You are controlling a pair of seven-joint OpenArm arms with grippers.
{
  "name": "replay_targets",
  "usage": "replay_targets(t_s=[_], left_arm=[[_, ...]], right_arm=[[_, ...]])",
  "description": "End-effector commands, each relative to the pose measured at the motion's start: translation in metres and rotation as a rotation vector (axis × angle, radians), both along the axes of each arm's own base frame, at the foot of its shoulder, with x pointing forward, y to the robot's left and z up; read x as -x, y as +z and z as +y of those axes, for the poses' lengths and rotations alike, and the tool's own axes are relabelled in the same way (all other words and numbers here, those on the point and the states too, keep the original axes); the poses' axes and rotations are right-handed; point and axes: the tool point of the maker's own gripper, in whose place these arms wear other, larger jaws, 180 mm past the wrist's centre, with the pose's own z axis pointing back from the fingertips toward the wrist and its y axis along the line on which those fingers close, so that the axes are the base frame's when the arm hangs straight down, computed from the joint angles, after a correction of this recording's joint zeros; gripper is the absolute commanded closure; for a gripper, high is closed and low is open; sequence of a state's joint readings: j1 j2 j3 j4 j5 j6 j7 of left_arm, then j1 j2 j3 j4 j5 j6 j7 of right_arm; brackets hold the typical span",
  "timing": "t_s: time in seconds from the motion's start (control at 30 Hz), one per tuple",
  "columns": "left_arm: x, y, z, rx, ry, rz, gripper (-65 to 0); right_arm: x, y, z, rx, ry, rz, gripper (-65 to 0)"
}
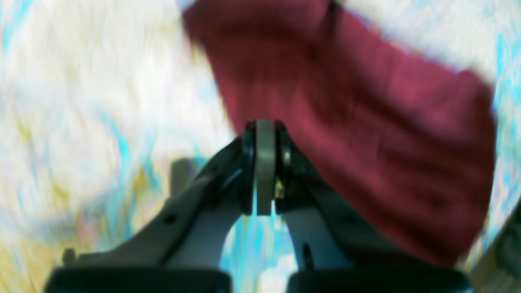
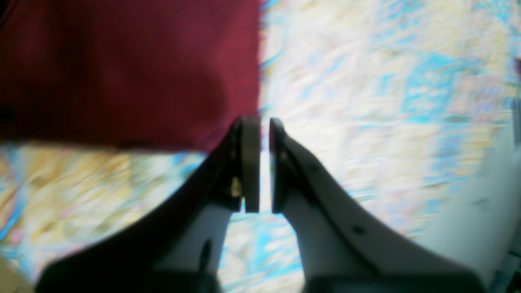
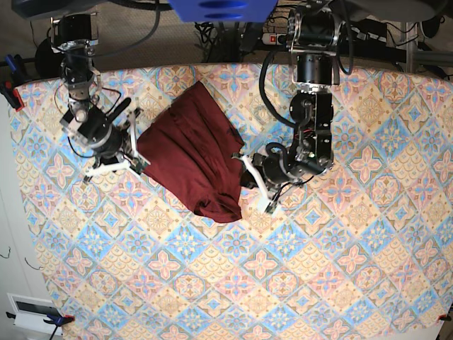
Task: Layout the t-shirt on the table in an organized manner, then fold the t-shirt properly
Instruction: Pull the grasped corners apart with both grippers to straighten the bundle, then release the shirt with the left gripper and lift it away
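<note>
- On the left as I look across the room, the right claw (image 3: 139, 164) hangs raised at the left edge of the t-shirt (image 3: 195, 159); from its own wrist camera the jaws stand a narrow slit apart with only patterned cloth showing through the gap, so it looks nearly clenched and grasps nothing, the shirt's corner lying just beside the left pad
- In the middle, the t-shirt lies on the desk (image 3: 340, 234) toward the far side, already doubled into a long slanted band running from a narrow top near the far edge down to a rounded, slightly rumpled lower end; no sleeves stick out that I can see, though the folds inside are hard to read
- On the right, the left claw (image 3: 263, 191) hangs just off the shirt's lower right edge; its wrist view shows the pads pressed flat together with no fabric between them, so it is clenched and empty
- My reading: the spreading and the first lengthwise folds look done, and both arms are between grips
- The next move, I judge, calls for both claws to open, pinch one end of the band at its two corners, and carry it over the other end, keeping the edges in line so the thin jersey does not bunch
</note>
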State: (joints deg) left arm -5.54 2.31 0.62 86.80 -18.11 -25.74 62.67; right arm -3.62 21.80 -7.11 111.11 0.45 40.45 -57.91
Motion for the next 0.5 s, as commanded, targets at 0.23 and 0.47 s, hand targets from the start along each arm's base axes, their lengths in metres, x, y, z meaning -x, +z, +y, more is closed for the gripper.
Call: replay_targets(t_s=[0.23, 0.47], left_arm=[[0.049, 0.011, -0.006, 0.126, 0.002, -0.009, 0.0], [0.071, -0.002, -0.014, 0.143, 0.008, 0.044, 0.0]], right_arm=[[-0.048, 0.018, -0.01, -0.031, -0.047, -0.063, -3.8], [-0.058, -0.029, -0.003, -0.112, -0.117, 0.08, -3.8]])
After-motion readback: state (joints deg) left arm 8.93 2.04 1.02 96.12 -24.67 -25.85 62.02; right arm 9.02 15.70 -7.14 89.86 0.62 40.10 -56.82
